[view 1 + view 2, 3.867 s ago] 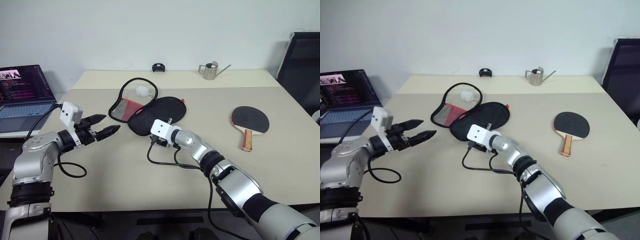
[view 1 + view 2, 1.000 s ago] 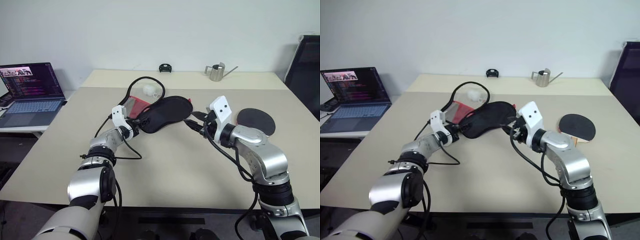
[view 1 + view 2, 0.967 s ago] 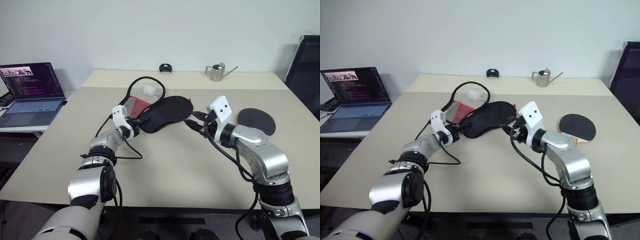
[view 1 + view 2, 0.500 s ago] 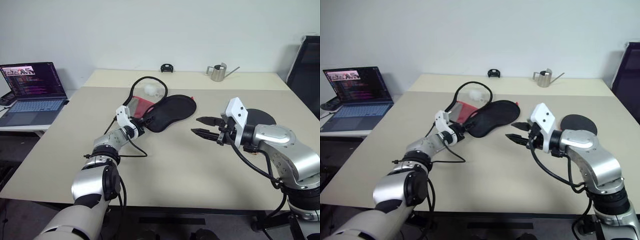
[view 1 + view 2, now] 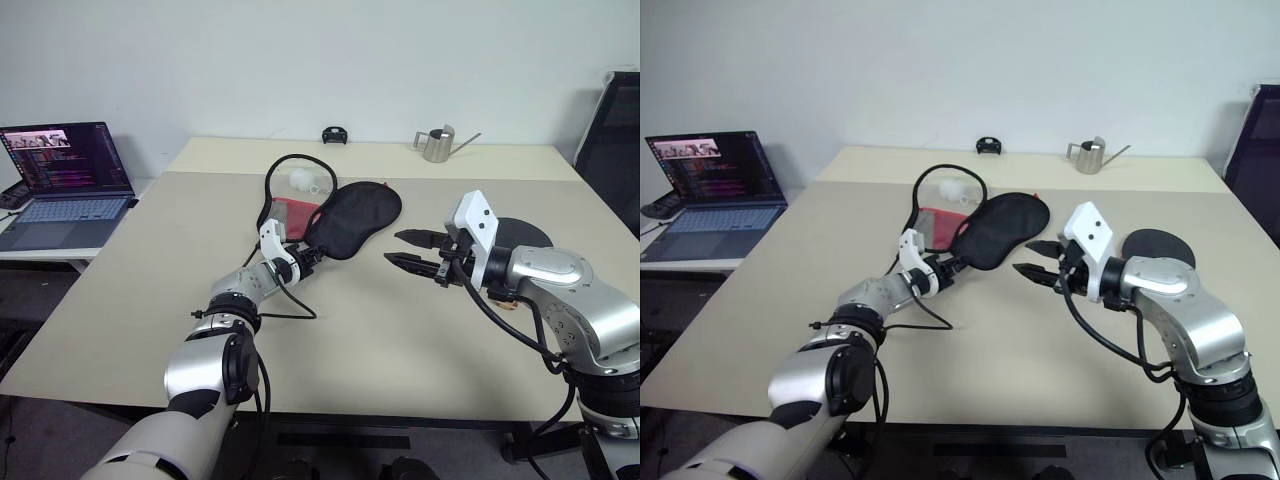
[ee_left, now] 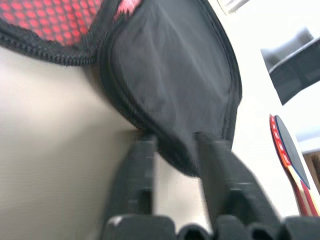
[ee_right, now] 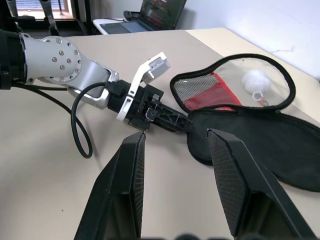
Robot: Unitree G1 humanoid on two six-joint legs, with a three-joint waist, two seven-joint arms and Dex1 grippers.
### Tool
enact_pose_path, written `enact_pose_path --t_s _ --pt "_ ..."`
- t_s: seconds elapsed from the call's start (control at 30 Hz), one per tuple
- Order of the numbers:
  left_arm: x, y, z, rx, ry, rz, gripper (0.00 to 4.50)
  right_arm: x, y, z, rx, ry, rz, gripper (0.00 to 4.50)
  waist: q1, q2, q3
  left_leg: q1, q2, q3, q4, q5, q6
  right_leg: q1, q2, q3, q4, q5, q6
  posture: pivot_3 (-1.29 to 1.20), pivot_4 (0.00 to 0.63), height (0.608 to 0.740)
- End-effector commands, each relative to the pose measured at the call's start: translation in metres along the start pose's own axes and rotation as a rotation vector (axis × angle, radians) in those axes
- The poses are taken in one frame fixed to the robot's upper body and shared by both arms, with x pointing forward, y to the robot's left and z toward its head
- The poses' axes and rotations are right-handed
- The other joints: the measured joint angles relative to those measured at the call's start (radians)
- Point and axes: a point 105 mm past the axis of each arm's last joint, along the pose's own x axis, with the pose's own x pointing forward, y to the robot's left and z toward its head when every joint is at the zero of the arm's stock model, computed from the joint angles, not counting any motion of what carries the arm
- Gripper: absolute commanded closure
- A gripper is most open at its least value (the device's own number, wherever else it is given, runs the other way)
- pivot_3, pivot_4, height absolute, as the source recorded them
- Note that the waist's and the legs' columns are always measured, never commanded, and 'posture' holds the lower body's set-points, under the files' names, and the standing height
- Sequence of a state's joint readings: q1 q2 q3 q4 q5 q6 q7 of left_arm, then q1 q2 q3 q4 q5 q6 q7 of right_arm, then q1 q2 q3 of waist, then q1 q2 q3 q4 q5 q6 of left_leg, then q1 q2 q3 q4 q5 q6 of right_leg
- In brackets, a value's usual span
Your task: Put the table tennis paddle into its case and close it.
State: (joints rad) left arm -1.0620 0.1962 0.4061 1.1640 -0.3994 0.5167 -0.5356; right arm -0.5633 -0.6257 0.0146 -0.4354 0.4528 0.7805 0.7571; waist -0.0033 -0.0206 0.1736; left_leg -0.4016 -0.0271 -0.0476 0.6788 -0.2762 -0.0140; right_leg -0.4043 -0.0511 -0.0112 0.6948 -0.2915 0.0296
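In the left eye view, the open case [image 5: 350,218] lies at upper centre of the tabletop [image 5: 340,330], its mesh half toward the back with a white ball [image 5: 300,179] in it. The left hand [image 5: 308,254] is clamped on the black flap's near edge. The right hand [image 5: 408,250], right of centre, hovers half open and empty. The paddle [image 5: 522,233] lies behind it, at mid right. A laptop [image 5: 58,180] sits far left. In the left wrist view, the fingers [image 6: 137,175] pinch the case's zippered rim; the paddle shows at lower right. In the right wrist view, the spread fingers [image 7: 229,180] frame the left hand and case.
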Motion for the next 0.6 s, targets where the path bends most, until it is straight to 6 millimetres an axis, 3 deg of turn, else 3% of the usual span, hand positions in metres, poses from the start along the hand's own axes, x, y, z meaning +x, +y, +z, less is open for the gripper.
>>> enact_pose_path --t_s 0.03,0.3,0.6 --pt "0.006 -0.025 0.012 0.028 -0.022 -0.080 4.49 -0.008 -0.003 0.013 -0.043 -0.039 -0.028 2.45 0.000 -0.001 0.001 0.000 0.000 0.000 0.000 0.000 0.000 0.000 0.000 0.000 0.000 0.000 0.000 0.00 0.150 0.740" --pt "0.013 -0.061 -0.008 0.045 0.050 -0.216 4.49 -0.013 -0.004 0.009 -0.034 -0.026 -0.042 2.45 0.000 -0.003 0.002 0.000 0.000 0.000 0.000 0.000 0.000 0.000 0.000 0.001 -0.001 0.000 0.000 0.00 0.150 0.740" --pt "0.002 -0.066 -0.014 0.039 0.065 -0.229 4.49 -0.015 -0.004 0.008 -0.034 -0.018 -0.040 2.45 -0.005 -0.003 0.002 0.000 0.001 0.000 0.000 0.000 0.000 0.000 0.000 0.001 0.000 0.000 0.000 0.00 0.150 0.740"
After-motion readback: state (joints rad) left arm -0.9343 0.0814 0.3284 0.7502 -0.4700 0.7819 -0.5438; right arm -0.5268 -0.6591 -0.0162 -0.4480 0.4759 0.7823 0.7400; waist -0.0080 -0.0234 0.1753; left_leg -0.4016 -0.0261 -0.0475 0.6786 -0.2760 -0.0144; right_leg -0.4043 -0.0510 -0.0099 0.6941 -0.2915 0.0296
